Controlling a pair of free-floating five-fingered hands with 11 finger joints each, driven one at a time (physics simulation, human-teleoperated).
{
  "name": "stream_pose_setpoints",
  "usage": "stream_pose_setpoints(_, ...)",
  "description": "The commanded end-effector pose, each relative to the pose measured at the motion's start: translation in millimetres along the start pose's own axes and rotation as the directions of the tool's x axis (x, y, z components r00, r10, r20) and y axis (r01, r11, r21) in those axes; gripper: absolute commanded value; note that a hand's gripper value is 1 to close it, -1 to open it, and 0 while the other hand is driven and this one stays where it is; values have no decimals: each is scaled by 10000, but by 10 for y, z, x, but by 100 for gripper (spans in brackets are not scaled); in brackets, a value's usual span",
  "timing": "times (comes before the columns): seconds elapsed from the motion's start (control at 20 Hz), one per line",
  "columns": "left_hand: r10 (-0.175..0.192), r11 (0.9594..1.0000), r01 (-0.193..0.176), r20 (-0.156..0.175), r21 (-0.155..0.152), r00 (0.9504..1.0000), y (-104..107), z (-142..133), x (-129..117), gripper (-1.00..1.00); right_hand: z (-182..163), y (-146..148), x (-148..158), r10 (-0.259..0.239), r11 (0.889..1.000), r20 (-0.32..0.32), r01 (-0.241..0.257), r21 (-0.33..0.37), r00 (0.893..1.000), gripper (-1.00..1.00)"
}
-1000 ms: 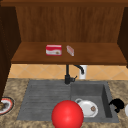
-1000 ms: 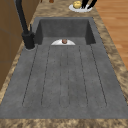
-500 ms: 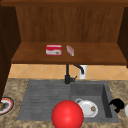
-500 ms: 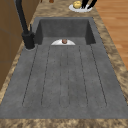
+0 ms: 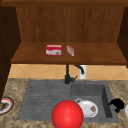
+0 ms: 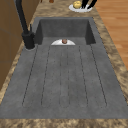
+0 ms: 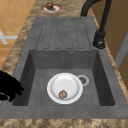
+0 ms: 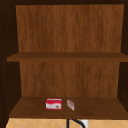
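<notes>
My right hand (image 5: 117, 104) hovers over the counter just right of the sink basin (image 5: 106, 95), its fingers relaxed and holding nothing. In the right side view the right hand (image 7: 8, 87) sits at the basin's near left rim. In the left side view its fingers (image 6: 87, 3) reach down by a white plate (image 6: 80, 8) carrying a yellow item (image 6: 77, 4). Inside the basin lies a white plate (image 5: 86, 110) with a small brown morsel (image 5: 93, 108) on it. A red ball (image 5: 67, 115) shows at the front, low in the front view.
A black faucet (image 5: 67, 75) stands behind the sink, with a white strip on the wall beside it. The shelf (image 5: 100, 56) above holds a red-and-white box (image 5: 53, 50) and a small pink box (image 5: 70, 50). A red-rimmed plate (image 5: 5, 105) sits on the left counter beyond the ribbed drainboard (image 5: 42, 97).
</notes>
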Motion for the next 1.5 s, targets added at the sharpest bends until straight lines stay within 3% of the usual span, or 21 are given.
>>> stream_pose_setpoints(0.0,-27,10000,26,-143,-35,9999,38,-186,284,-100,0,0,0,0,10000,0,0,0,10000,0)
stream_pose_setpoints(0.45,-19,10000,18,-141,-72,9999,162,-591,1022,-100,0,0,0,0,10000,0,0,0,10000,0)
stream_pose_setpoints(0.7,-103,9999,102,-240,-74,9997,389,-854,1327,-100,0,0,0,0,10000,0,0,0,10000,0)
stream_pose_setpoints(1.0,-335,9979,321,-240,-566,9992,563,-1273,1392,-100,0,0,0,0,10000,0,0,0,10000,0)
stream_pose_setpoints(1.15,-439,9971,421,-267,-637,9987,616,-1478,1393,-100,0,0,0,0,10000,0,0,0,10000,0)
stream_pose_setpoints(1.45,-284,9979,265,-314,-585,9991,571,-1910,1392,-100,0,0,0,0,10000,0,0,0,10000,0)
